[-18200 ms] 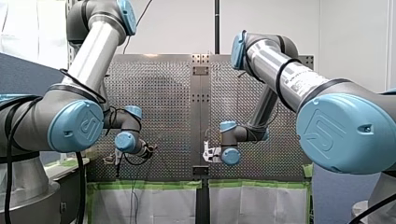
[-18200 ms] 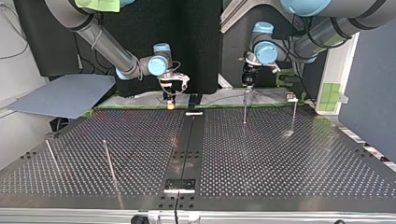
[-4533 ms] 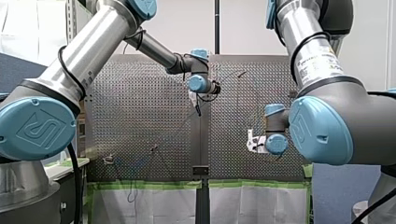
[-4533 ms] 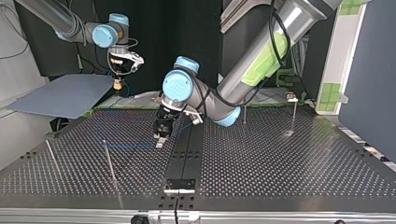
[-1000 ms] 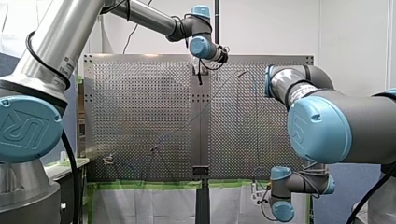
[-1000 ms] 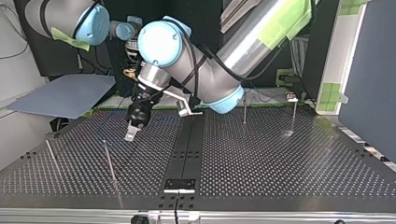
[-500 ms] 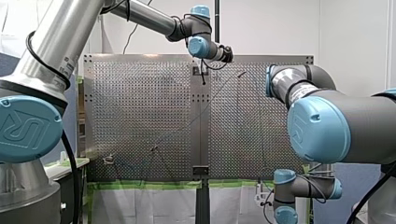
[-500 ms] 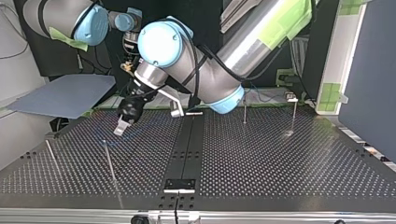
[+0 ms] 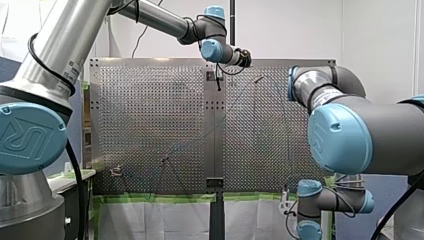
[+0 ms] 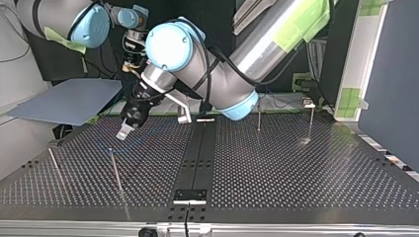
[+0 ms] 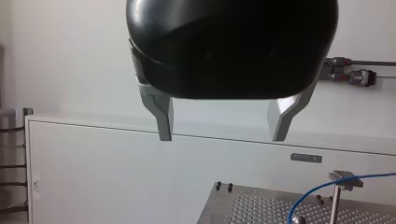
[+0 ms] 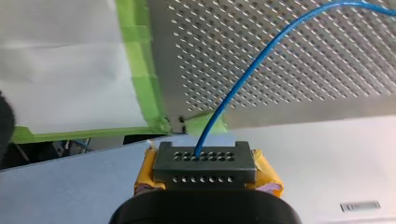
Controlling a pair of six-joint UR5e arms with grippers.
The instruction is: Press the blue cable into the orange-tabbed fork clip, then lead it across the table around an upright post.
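Change since 0.5 s ago: my left arm's black gripper with metal fingers (image 10: 124, 129) has moved slightly toward the top view's left above the perforated metal table (image 10: 296, 168); my right arm's wrist has moved toward the front view's right, below the table's arm-side edge
Left gripper: fingers released and spread wide, nothing between them; held high over the table, with one table corner below and ahead of it in the left wrist view
Right gripper (image 12: 204, 163): yellow pads clenched on the thin blue cable (image 12: 261, 60), which leaves from between the fingertips; positioned off the table, outside an edge lined with green tape (image 12: 140, 70)
Blue cable: runs from the right gripper in one curve over the table surface; in the left wrist view it reaches the flat head of a thin upright metal post (image 11: 335, 205) near a table corner, then drops in an arc toward the surface
Contact at post head: touching or merely crossing cannot be told
Other posts: left pair of thin posts (image 10: 116, 170) toward the edge away from the arms; right pair of thin posts (image 10: 259, 117) near the arm-side edge
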